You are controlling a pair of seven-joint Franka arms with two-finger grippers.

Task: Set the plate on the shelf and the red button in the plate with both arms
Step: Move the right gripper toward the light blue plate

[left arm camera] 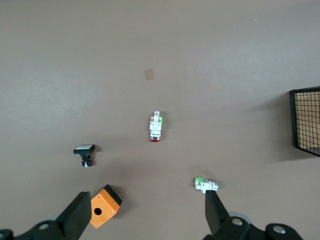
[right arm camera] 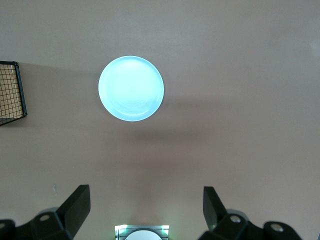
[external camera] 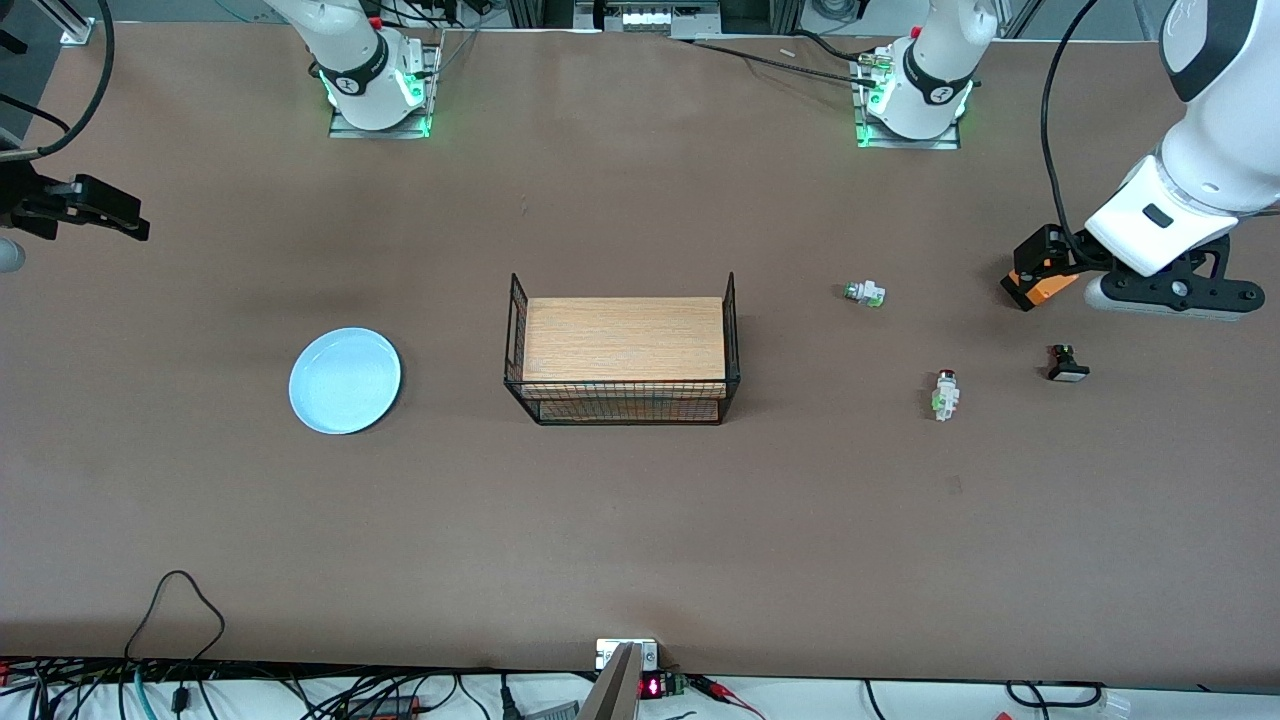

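Observation:
The pale blue plate (external camera: 345, 380) (right arm camera: 131, 88) lies flat on the table toward the right arm's end, beside the wire rack. The red button (external camera: 945, 393) (left arm camera: 155, 127), a tiny white switch with a red cap, lies on its side toward the left arm's end. My left gripper (left arm camera: 147, 216) hangs open and empty above the table by an orange box, well apart from the red button. High over the table at the right arm's end, my right gripper (right arm camera: 146, 206) is also open and empty, apart from the plate.
A black wire rack (external camera: 622, 395) with a wooden top stands mid-table. An orange box (external camera: 1038, 277) (left arm camera: 102, 207), a white switch with a silvery-green cap (external camera: 864, 293) (left arm camera: 206, 185) and a black switch (external camera: 1067, 364) (left arm camera: 84, 152) lie around the red button.

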